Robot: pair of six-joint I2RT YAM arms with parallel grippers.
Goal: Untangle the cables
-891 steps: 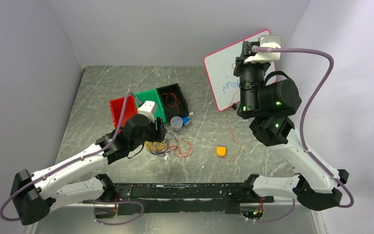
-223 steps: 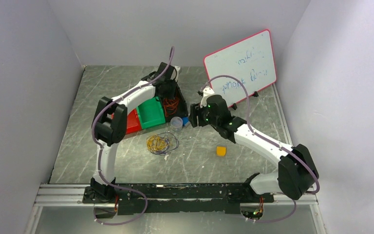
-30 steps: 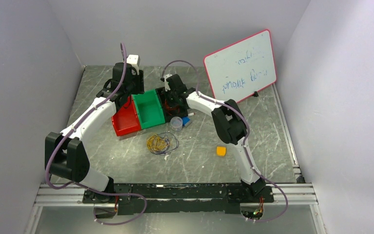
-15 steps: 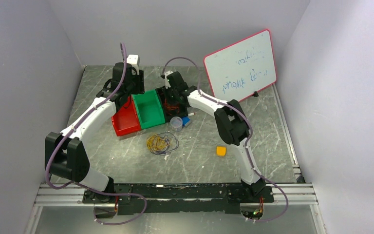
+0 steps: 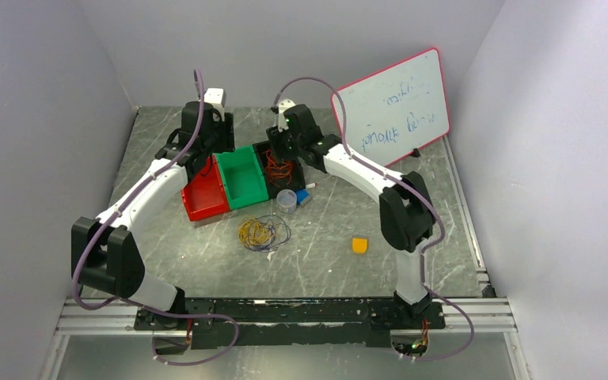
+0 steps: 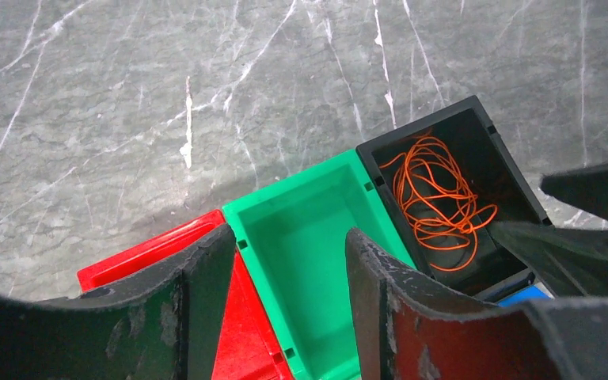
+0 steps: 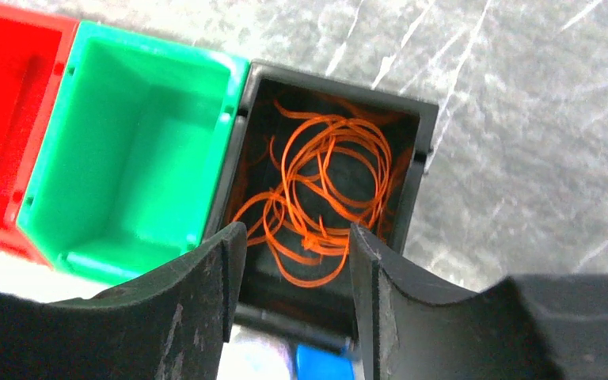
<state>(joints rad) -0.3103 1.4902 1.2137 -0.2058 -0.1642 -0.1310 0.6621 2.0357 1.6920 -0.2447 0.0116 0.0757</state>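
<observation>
At the far side of the bench (image 5: 412,206), in the black bin (image 6: 514,170), the orange cable (image 7: 310,236) lies in loose loops, apart from the other cables. The right tool (image 7: 294,237) hangs just above it, jaws partly apart with nothing between them. The left tool (image 6: 289,233) hovers where the red bin (image 6: 150,249) meets the green bin (image 6: 293,182); it is also partly open and empty. The green bin is empty, and the red one is partly hidden. The yellow cable (image 5: 255,232) and the dark purple cable (image 5: 282,231) lie together in one tangle on the bench, nearer to the arm bases. I judge about one third is done: these two must be separated and probably each put in its own bin.
</observation>
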